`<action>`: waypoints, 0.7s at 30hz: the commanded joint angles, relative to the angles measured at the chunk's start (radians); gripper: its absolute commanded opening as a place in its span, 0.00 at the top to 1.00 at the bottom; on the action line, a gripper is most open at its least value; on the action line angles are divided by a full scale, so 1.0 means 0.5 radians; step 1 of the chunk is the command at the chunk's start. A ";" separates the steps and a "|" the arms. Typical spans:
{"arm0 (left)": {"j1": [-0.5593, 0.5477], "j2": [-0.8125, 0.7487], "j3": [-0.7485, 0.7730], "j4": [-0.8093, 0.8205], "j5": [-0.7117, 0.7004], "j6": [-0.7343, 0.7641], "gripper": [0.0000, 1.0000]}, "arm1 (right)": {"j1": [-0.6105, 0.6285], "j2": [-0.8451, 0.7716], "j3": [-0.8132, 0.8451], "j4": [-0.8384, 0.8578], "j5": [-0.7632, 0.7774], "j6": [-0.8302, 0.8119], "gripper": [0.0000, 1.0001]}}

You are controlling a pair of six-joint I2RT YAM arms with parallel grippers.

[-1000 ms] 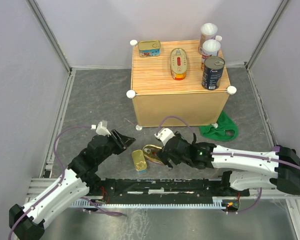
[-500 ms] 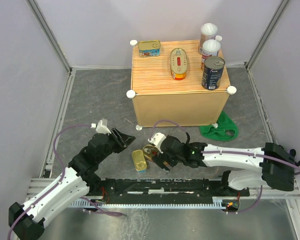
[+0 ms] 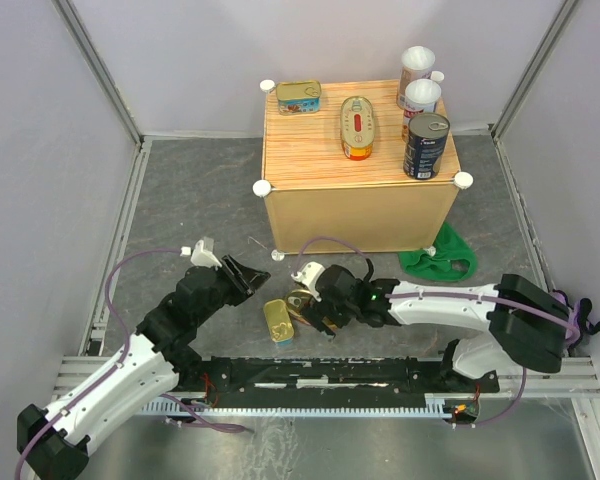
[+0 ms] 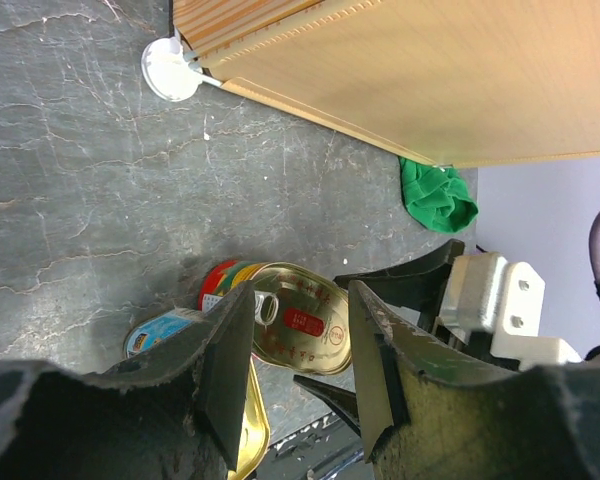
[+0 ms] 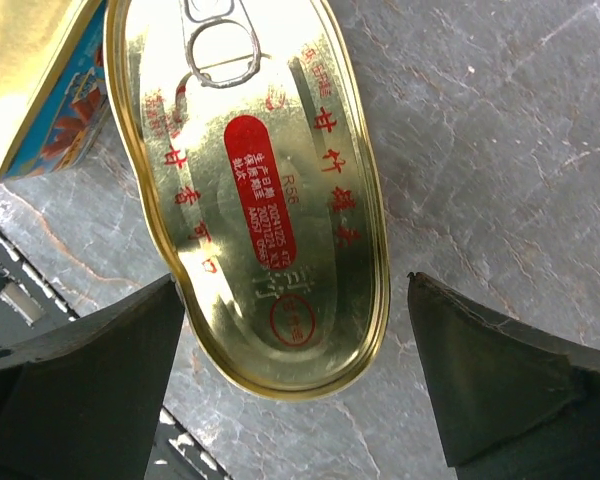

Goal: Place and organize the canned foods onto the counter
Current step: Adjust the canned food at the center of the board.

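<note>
Five cans (image 3: pixel 357 128) on counter (image 3: pixel 310 160) — tin pair (image 3: pixel 277 322) before.

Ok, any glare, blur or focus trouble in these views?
Right wrist: oval tin lid glints, print legible; right claw fingers dark and soft. Left wrist: floor sharp, left claw fingers dark, slightly soft in the foreground. Top: even light, soft shadows.
</note>
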 commanded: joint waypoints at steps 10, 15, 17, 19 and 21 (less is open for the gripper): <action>-0.005 -0.049 0.078 0.002 -0.058 0.028 0.50 | -0.019 0.202 0.053 0.242 -0.116 -0.053 0.48; -0.005 -0.092 0.065 -0.017 -0.070 0.032 0.50 | -0.020 0.157 0.009 0.275 -0.102 0.035 0.65; -0.005 -0.104 0.062 -0.024 -0.078 0.035 0.50 | -0.020 0.088 -0.026 0.294 -0.058 0.108 0.67; -0.005 -0.105 0.062 -0.025 -0.078 0.046 0.50 | -0.018 0.009 -0.054 0.307 0.027 0.200 0.69; -0.005 -0.104 0.059 -0.023 -0.075 0.055 0.50 | -0.017 -0.048 -0.044 0.266 0.108 0.315 0.72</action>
